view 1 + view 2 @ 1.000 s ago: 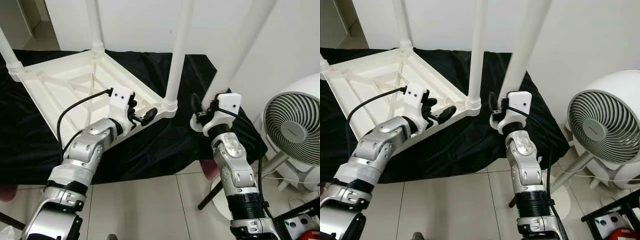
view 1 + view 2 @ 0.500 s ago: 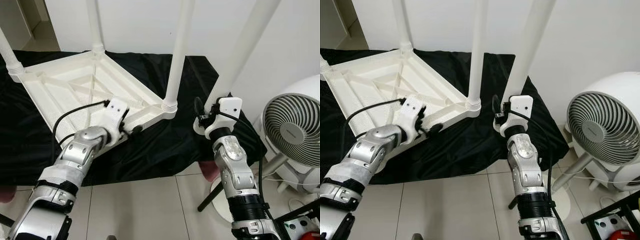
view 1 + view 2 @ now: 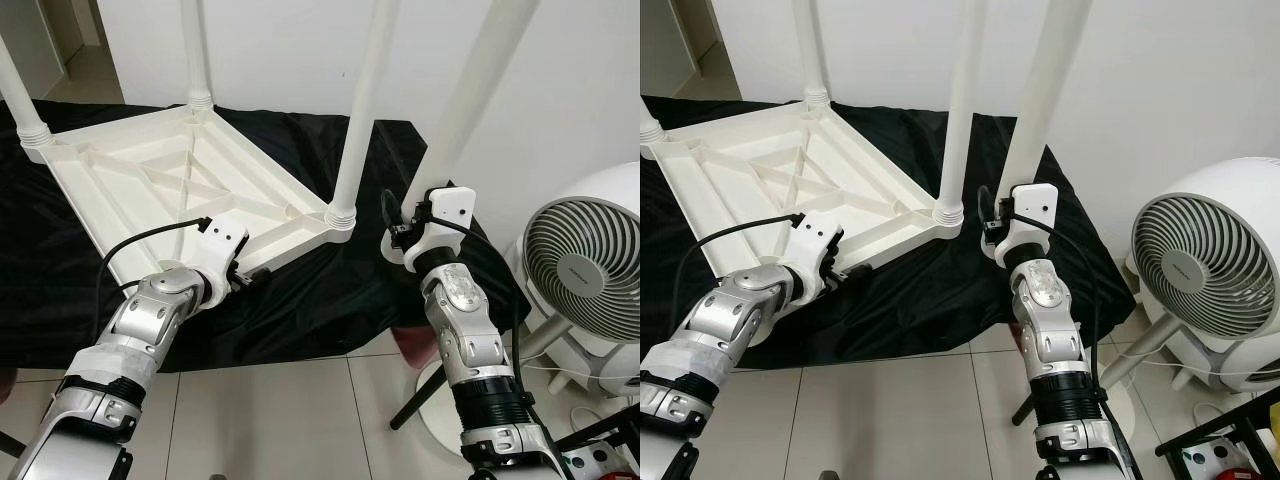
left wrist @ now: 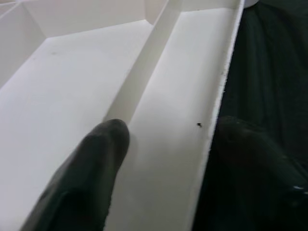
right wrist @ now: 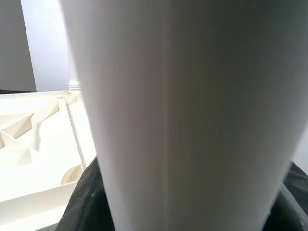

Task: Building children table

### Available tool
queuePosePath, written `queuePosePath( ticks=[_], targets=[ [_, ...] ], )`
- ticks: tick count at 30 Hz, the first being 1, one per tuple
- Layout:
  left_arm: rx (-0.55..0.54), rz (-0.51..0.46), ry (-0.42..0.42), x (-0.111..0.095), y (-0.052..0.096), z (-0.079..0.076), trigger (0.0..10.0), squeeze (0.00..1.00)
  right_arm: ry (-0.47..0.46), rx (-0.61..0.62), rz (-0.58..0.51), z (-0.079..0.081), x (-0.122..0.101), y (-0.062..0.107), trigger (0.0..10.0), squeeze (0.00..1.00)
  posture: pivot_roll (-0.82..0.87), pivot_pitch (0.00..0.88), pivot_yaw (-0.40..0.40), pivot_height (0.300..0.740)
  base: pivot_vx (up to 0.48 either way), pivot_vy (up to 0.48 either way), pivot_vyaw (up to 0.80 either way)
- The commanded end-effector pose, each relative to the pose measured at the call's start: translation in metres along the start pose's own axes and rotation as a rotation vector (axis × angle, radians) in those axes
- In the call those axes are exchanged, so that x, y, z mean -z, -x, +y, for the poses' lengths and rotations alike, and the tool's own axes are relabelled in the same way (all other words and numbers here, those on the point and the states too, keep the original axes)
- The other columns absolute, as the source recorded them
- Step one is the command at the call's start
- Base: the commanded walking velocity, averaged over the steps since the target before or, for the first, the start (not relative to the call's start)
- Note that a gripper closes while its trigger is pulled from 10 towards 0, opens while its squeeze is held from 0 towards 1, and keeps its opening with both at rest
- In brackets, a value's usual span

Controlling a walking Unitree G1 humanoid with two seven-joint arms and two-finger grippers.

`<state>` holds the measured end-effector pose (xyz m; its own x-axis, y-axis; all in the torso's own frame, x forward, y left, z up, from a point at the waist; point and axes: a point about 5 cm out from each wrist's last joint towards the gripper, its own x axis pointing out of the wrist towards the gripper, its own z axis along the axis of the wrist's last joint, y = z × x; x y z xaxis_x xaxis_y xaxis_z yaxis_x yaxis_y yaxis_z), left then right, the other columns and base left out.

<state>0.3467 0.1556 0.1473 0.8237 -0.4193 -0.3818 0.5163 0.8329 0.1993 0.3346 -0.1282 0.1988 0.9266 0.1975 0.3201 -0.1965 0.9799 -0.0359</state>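
Observation:
A white plastic table top (image 3: 130, 190) lies upside down on a black cloth (image 3: 330, 285). Three white legs stand in its corners; the nearest one (image 3: 358, 110) rises from the right corner. My left gripper (image 3: 250, 272) is open at the table's near rim (image 4: 216, 120). One of its fingers (image 4: 91, 173) is inside the rim channel and the other is outside, over the cloth. My right gripper (image 3: 405, 232) is shut on a loose fourth leg (image 3: 470, 90), which slants up and to the right, just right of the table's right corner. The same leg (image 5: 178, 110) looms large in the right wrist view.
A white fan (image 3: 590, 270) on a stand is at the right, close to my right arm. A white wall runs behind the cloth. Pale floor tiles (image 3: 290, 410) lie in front of it.
My left gripper has drawn back from near the right corner leg and dropped to the near rim, now straddling it. My right gripper still holds the loose leg, almost unmoved.

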Motion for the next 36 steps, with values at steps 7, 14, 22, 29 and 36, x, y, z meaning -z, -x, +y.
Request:
queuePosePath(
  ticks=[7, 14, 22, 29, 36],
  targets=[
    [0.027, 0.04, -0.047, -0.001, -0.004, -0.006, 0.0, 0.0, -0.001, 0.011, -0.016, -0.002, -0.001, -0.001, 10.0, 0.0, 0.09, 0.0, -0.085, 0.74, 0.0, 0.0, 0.0],
    [0.064, 0.042, -0.086, -0.006, -0.012, -0.015, 0.0, 0.0, 0.001, 0.02, -0.016, -0.004, -0.002, 0.0, 10.0, 0.0, 0.07, 0.019, -0.081, 0.74, 0.0, 0.0, 0.0],
    [0.035, -0.027, -0.069, -0.035, -0.034, -0.027, 0.0, 0.0, 0.001, 0.024, -0.007, -0.004, 0.0, 0.002, 10.0, 0.0, 0.06, 0.028, -0.078, 0.74, 0.0, 0.0, 0.0],
    [0.011, -0.083, -0.048, -0.051, -0.044, -0.034, 0.0, 0.0, -0.007, 0.033, -0.018, -0.003, -0.002, -0.001, 10.0, 0.0, 0.06, 0.024, -0.072, 0.74, 0.0, 0.0, 0.0],
    [-0.031, -0.165, -0.034, -0.078, -0.058, -0.048, 0.0, 0.0, -0.012, 0.04, -0.015, -0.003, -0.001, 0.0, 10.0, 0.0, 0.06, 0.026, -0.072, 0.74, 0.0, 0.0, 0.0]
  ],
)
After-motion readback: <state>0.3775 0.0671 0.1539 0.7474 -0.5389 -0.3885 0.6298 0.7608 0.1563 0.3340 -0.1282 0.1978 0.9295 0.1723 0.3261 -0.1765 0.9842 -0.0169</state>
